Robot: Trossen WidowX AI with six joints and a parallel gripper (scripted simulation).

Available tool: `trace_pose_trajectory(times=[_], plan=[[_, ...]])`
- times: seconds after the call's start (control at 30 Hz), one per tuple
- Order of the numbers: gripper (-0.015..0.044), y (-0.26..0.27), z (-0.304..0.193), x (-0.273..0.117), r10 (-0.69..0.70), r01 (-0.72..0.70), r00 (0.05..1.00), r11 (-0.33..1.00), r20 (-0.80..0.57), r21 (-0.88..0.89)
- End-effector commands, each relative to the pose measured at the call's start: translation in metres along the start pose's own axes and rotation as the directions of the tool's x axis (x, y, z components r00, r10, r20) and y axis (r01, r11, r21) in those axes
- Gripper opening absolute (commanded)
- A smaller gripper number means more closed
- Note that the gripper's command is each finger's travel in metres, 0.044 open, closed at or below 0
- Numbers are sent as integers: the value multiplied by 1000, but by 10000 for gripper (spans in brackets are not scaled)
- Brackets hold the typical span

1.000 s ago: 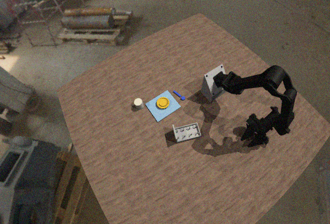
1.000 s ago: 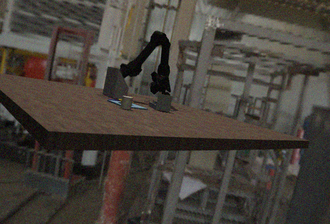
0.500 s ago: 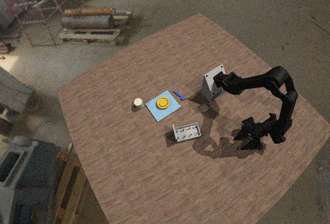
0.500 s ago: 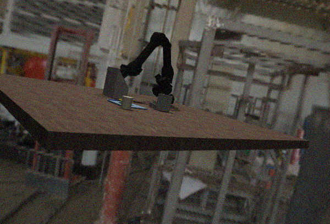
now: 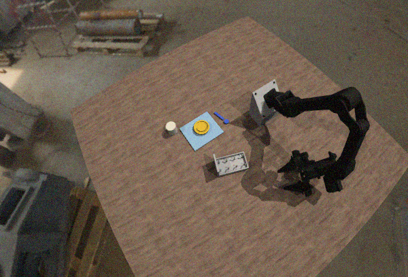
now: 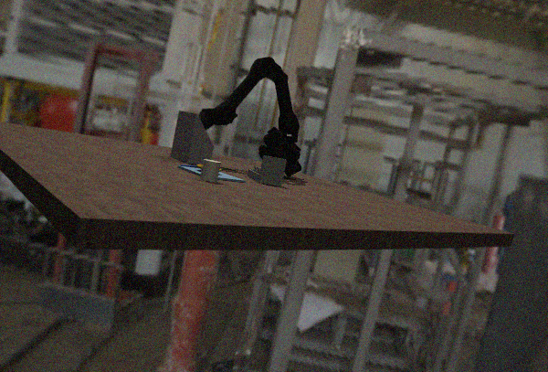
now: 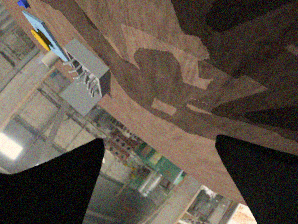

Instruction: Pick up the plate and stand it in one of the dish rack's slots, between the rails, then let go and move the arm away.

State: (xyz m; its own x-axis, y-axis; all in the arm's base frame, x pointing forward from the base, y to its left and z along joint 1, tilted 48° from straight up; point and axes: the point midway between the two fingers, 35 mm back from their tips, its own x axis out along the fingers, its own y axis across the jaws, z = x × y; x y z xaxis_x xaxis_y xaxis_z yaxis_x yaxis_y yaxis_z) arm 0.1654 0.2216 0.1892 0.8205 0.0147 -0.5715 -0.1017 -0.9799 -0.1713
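The yellow plate (image 5: 201, 126) lies flat on a light blue mat (image 5: 202, 131), well apart from the claw (image 5: 287, 175), with the white dish rack (image 5: 231, 163) between them and nearer the claw. The black arm (image 5: 353, 131) rises from its grey base block (image 5: 263, 103), bends over and folds back down, so the claw hangs low above the wooden table (image 5: 170, 216). Its fingers are spread wide and hold nothing.
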Motion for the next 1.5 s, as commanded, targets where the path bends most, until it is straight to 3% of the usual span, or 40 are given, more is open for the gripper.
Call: trace_pose_trajectory(times=[0.0, 0.7, 1.47], plan=[[400, 3, -2, 14, 57, -59, 998, 997, 38, 55], [400, 42, -21, 81, 306, -377, 920, 861, 245, 342], [400, 116, -33, 147, 433, -695, 719, 461, 543, 553]])
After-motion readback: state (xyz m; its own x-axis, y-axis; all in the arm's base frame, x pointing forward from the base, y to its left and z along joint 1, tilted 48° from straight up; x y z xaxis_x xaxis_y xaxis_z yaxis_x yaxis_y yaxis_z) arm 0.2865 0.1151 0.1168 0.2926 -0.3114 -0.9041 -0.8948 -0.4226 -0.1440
